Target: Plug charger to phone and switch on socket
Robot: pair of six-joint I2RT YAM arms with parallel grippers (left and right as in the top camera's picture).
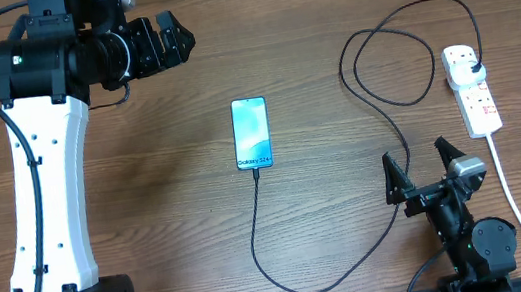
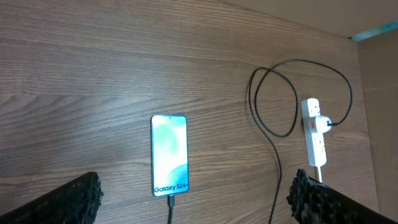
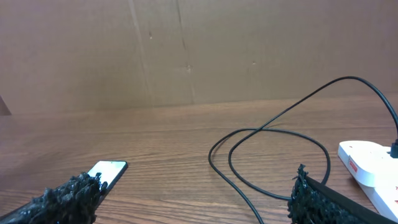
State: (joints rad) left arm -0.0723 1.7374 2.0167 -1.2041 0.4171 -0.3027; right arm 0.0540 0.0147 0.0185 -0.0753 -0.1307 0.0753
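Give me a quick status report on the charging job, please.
Left gripper and right gripper open, empty. Charger plugged into phone and socket; power state unreadable. Its slack loop lies beside socket, possible snag.

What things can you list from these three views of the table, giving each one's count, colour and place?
phone: one, black edges and light blue screen, flat at the table's middle.
charger: one, thin black cable, meets the phone's near end, loops right, its plug in the socket.
socket: one, white strip with red switches, right side.
white cord: one, white, runs from the socket toward the near edge.
table: one, brown wood grain, under everything.
left gripper: one, black, open and empty, far left.
right gripper: one, black, open and empty, near right, beside the charger.
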